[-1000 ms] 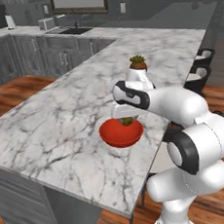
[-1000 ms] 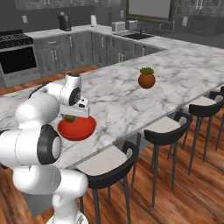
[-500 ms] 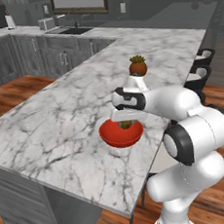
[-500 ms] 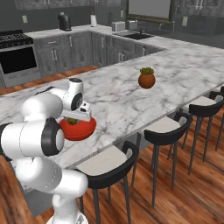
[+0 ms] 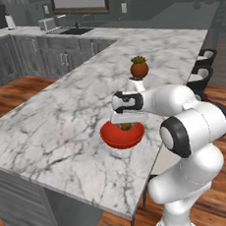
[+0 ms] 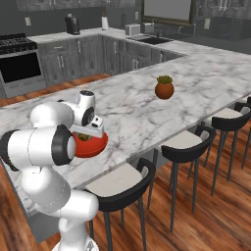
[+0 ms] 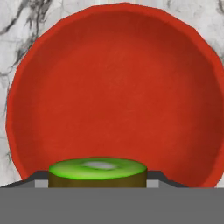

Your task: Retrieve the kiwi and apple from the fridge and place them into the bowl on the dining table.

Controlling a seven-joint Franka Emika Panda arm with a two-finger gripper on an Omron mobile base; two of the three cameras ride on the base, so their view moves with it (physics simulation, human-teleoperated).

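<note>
End effector [image 5: 126, 126] lowered kiwi [image 7: 97, 172] into bowl [image 7: 113, 78]

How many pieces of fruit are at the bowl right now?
1. The kiwi sits between the gripper fingers, right over the red bowl. The bowl's inside looks bare, with no apple in it, though the kiwi hides a strip of its near edge.

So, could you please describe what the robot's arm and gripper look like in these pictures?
The arm is glossy white, made of rounded, bulbous segments with dark grey to black rings and discs at the joints. It rises from a white, rounded base column. The gripper hangs from a flat pale grey hand block. No cables are visible.
</note>
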